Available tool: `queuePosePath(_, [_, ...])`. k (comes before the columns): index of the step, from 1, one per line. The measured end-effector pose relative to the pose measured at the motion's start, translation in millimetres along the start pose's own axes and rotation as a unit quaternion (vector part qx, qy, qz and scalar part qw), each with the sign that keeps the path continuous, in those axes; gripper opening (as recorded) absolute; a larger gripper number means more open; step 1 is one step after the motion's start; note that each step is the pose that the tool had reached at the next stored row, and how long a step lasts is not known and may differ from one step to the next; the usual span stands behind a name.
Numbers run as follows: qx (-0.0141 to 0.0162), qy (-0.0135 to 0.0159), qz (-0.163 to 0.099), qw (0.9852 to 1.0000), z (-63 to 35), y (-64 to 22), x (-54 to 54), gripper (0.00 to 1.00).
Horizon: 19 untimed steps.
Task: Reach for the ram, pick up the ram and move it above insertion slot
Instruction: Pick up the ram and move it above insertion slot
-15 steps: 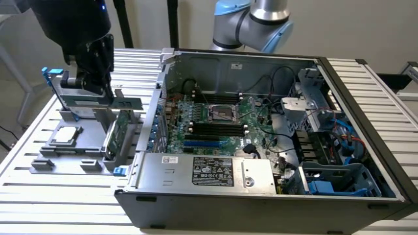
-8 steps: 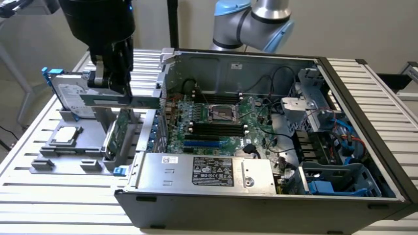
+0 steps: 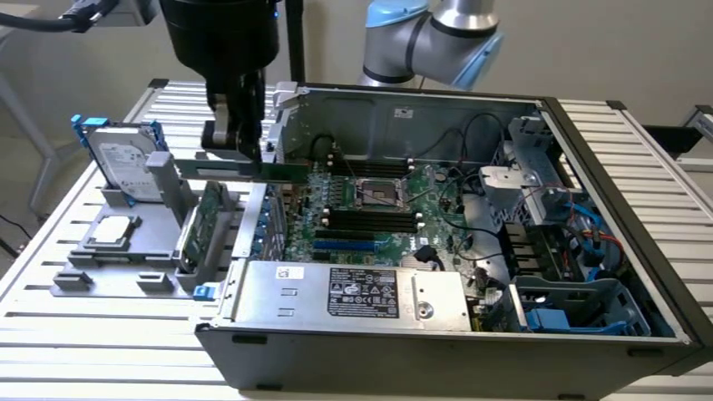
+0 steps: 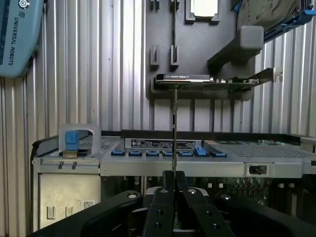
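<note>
My gripper [image 3: 247,154] hangs from the black wrist above the left wall of the open computer case [image 3: 624,251]. It is shut on the ram [image 3: 284,171], a thin green stick that juts toward the motherboard [image 3: 379,209]. In the wrist view the ram [image 4: 174,128] appears edge-on as a thin line rising from between the black fingers [image 4: 160,207] of the gripper [image 4: 174,180]. The dark memory slots [image 3: 373,219] lie on the motherboard on both sides of the CPU socket [image 3: 385,192], lower than the ram and toward the exterior view's right.
A grey holder [image 3: 112,267] at the exterior view's left carries a hard drive [image 3: 117,159], a CPU chip [image 3: 115,230] and the larger green expansion card [image 3: 200,225]. The power supply [image 3: 356,292] fills the case's front. Cables and drive bays [image 3: 557,242] crowd the right side.
</note>
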<state>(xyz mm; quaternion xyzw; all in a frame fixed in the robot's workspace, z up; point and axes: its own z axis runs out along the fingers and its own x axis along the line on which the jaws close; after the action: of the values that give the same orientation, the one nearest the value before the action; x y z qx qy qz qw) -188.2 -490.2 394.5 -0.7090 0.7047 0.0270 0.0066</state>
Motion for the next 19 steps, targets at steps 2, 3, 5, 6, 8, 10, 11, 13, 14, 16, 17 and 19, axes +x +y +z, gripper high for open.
queuePosePath(2, [0.0000, -0.0014, 0.000, 1.0000, -0.2, -8.9, -0.7, 0.13])
queuePosePath(3, [0.0000, -0.0020, 0.000, 1.0000, -0.3, -13.3, -1.0, 0.13])
queuePosePath(5, [0.0000, -0.0033, 0.000, 1.0000, -0.5, -22.6, -1.9, 0.13])
queuePosePath(6, [-0.0001, -0.0039, 0.000, 1.0000, -0.6, -27.0, -2.3, 0.13])
queuePosePath(8, [-0.0002, -0.0053, 0.000, 1.0000, -0.8, -35.8, -3.4, 0.13])
queuePosePath(10, [-0.0003, -0.0070, 0.000, 1.0000, -1.0, -44.2, -4.7, 0.13])
queuePosePath(11, [-0.0004, -0.0078, 0.000, 1.0000, -1.0, -48.4, -5.4, 0.13])
queuePosePath(13, [-0.0007, -0.0093, 0.000, 1.0000, -1.0, -57.0, -7.1, 0.13])
queuePosePath(14, [-0.0009, -0.0099, 0.000, 1.0000, -0.9, -61.0, -8.1, 0.13])
queuePosePath(16, [-0.0011, -0.0107, 0.000, 0.9999, -0.5, -68.3, -10.5, 0.13])
queuePosePath(17, [-0.0011, -0.0110, 0.000, 0.9999, -0.2, -71.5, -12.1, 0.13])
queuePosePath(19, [-0.0012, -0.0111, 0.000, 0.9999, 1.4, -76.7, -16.5, 0.13])
